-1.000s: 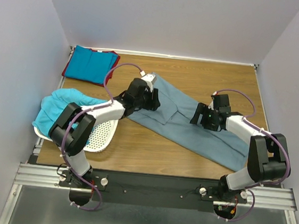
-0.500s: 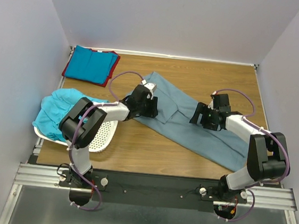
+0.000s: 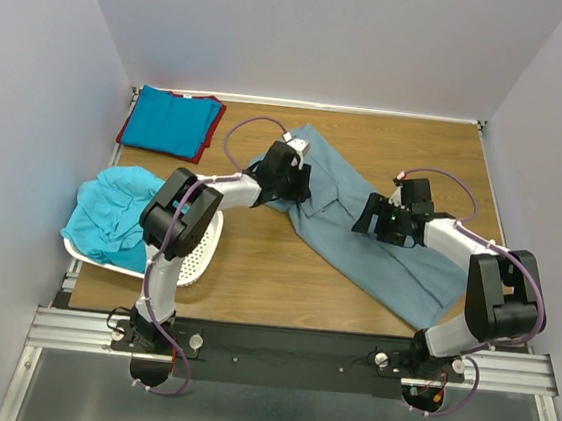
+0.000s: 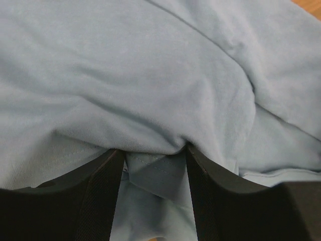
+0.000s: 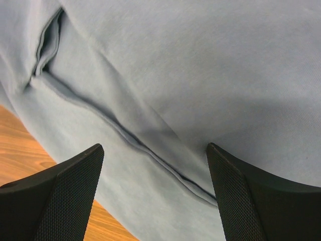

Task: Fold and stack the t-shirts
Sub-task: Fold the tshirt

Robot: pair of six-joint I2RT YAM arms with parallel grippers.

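Grip | we see left fingers (image 4: 103,196) pinching a fold of grey-blue shirt (image 3: 387,257) | right fingers (image 5: 57,196) spread wide over it, empty

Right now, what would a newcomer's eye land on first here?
The large grey-blue t-shirt sprawls diagonally across the table, a fold pinched in the left pincer, the right pincer open over it. At left, a turquoise t-shirt heaps in the white basket; far-left, a folded bright blue t-shirt lies on a red one.

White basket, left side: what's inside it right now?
A bunched turquoise shirt fills most of the white basket, spilling over its left rim. Bare perforated floor shows at the right. Anything beneath the shirt is hidden.
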